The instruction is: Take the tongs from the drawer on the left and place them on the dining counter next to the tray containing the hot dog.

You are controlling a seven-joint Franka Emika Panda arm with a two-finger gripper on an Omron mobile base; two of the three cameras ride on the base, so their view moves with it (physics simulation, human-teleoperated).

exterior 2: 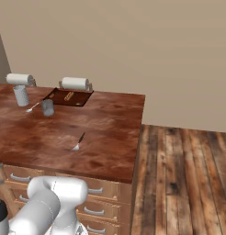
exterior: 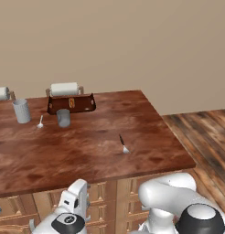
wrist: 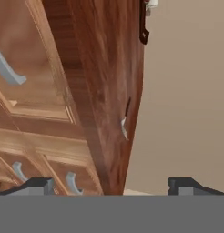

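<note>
The claw (wrist: 107, 185), jaws wide apart and empty, faces the drawer fronts (wrist: 36, 136) ahead; reaching for a handle comes next.

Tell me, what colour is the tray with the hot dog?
Dark brown. The tray shows best in the left base view.

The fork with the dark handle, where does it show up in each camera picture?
Left base view: fork right of centre on the dining counter.
Right base view: fork left of centre, nearer the front edge.
Hand view: fork mid-frame on the tilted countertop.
Shared landmark: tray at the far edge.
</note>
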